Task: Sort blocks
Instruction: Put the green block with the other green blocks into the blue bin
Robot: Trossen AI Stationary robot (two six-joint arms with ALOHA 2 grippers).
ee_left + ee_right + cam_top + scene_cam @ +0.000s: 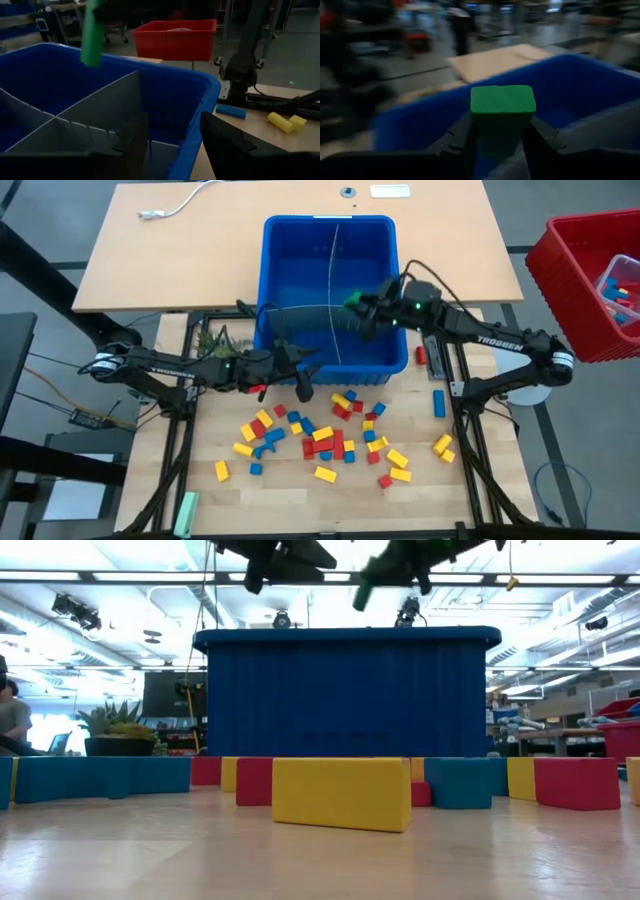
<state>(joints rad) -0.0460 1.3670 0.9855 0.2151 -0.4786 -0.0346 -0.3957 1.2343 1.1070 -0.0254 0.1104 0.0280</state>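
We have a green block point(502, 117) pinched between the fingers of the right gripper point(357, 304), held above the blue bin point(275, 240) near its right-hand side. The bin is split by grey dividers point(100, 107) into compartments, and from the high view the block seems to hang close to the long divider, so we cannot yet say which compartment it is over.

To do this step well, we should move the block clear of the divider and centre it over 1 compartment before letting go. We should lower it a little too, so it does not bounce out or over into the next section.

The left gripper point(302, 380) hangs empty with its fingers apart, at the bin's front wall, just above the loose pile. Most of the red, yellow and blue blocks point(335, 442) lie scattered on the bench point(220, 505) in front of the bin. We judge the sorting to be at an early stage.
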